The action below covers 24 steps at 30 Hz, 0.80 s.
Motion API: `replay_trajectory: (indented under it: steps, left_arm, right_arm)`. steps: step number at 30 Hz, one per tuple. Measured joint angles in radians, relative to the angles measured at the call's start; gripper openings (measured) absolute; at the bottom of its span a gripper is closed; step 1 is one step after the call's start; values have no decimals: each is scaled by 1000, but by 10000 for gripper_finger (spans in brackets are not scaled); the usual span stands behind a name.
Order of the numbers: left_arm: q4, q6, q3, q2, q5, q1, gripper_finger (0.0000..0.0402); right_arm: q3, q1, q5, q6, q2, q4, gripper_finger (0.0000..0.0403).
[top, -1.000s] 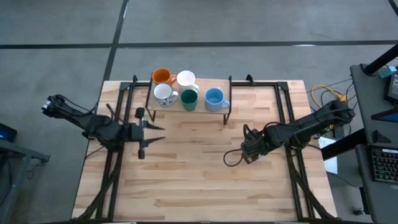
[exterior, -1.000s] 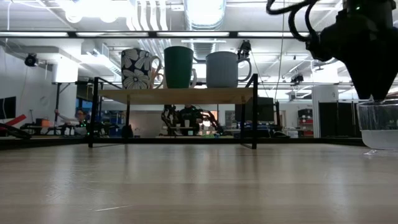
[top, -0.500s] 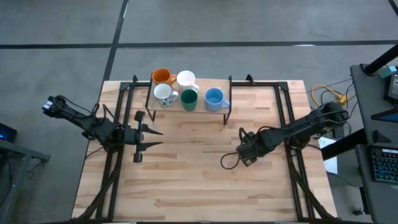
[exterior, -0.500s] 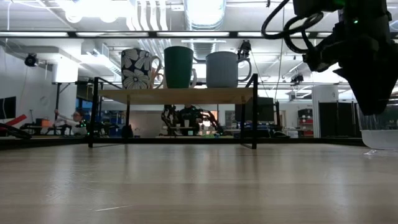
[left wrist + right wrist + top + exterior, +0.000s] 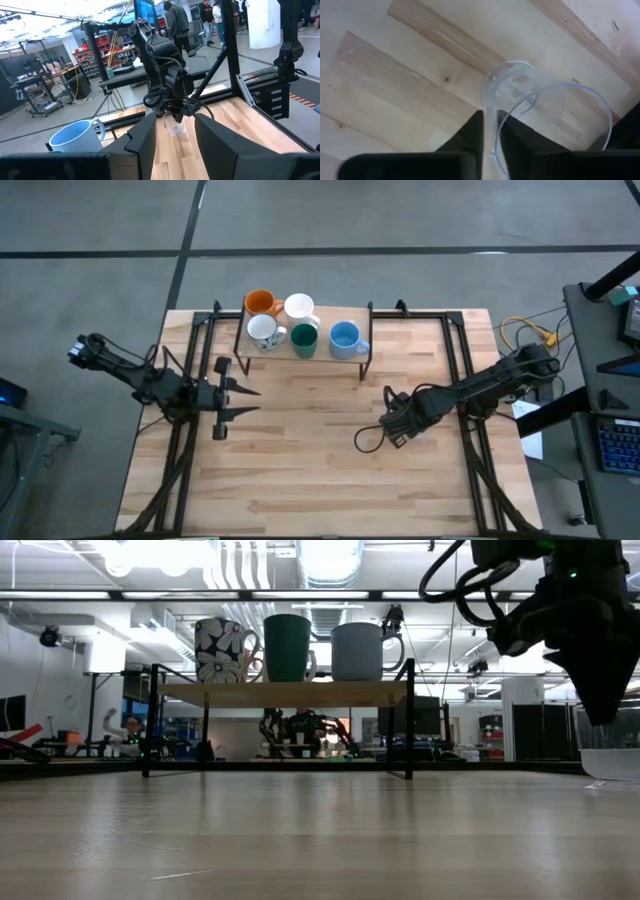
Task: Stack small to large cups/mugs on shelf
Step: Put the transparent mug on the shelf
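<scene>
High view, left to right: left pincer (image 5: 240, 400) hovers over the desk (image 5: 300, 480) with its fingers spread, holding nothing. Up on the shelf (image 5: 355, 358) sit the orange mug (image 5: 261, 303), both white mugs, dark green cup (image 5: 304, 339) and light blue mug (image 5: 345, 338). Right pincer (image 5: 489, 131) is pinching the rim of the clear glass (image 5: 540, 115), which stands on the desk.

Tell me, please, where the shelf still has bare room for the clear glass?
The shelf is bare only at its back right, behind the light blue mug. Leftward it is crowded: dark green cup, white mug with dark markings, orange mug, plain white mug.
</scene>
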Motion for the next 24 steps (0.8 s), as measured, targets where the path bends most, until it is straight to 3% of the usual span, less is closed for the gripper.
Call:
replay_trajectory:
  steps: [4, 9, 14, 20, 24]
  left_arm:
    - [0, 1, -8, 0, 0, 0, 122]
    - [0, 1, -15, -3, 0, 0, 122]
    - [0, 1, -15, -2, 0, 0, 122]
    - [0, 1, -23, -2, 0, 0, 122]
    - [0, 0, -28, -1, -1, 0, 122]
  right_arm:
    - [4, 0, -6, -9, -4, -2, 13]
    - [40, 0, -12, -20, -6, -27, 9]
    - [141, -8, -13, -84, -6, -193, 9]
    - [325, -59, -12, -272, -7, -410, 9]
    - [442, -102, -12, -509, -8, -457, 9]
